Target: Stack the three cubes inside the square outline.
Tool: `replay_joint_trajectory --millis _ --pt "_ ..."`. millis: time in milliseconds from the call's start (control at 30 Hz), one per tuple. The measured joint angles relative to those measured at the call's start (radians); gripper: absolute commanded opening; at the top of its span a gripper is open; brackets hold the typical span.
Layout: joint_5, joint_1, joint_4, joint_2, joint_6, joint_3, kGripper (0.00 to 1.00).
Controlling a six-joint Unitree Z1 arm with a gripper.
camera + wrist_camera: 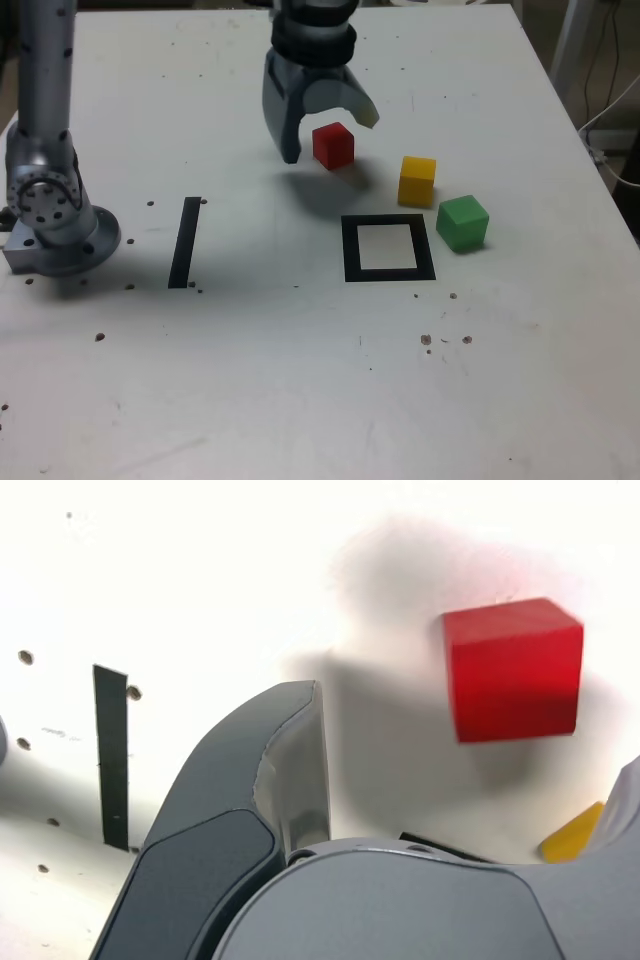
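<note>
The red cube sits on the white table behind the square outline, whose white centre holds nothing. The yellow cube lies behind the outline's right back corner and the green cube to the exterior view's right of the outline, close together. My gripper hangs open over the red cube, one finger to its left and one above its right side, not touching it. In the wrist view the red cube lies between a grey finger and the frame edge, with a sliver of the yellow cube showing.
A straight black strip lies at the exterior view's left, beside the arm's base. Small dark holes dot the table. The table's right edge runs near cables on the floor.
</note>
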Motion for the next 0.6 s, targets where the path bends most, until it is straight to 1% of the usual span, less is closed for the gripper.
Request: replay_joint_trajectory --millis 200,400,467,600 --pt "-0.01 0.016 0.01 0.06 0.013 -0.043 0.95" --pt "-0.019 0.036 0.034 0.115 0.029 -0.093 0.86" --pt "-0.02 0.043 0.046 0.122 0.035 -0.105 0.8" --pt "-0.02 0.063 0.059 0.146 0.045 -0.133 0.59"
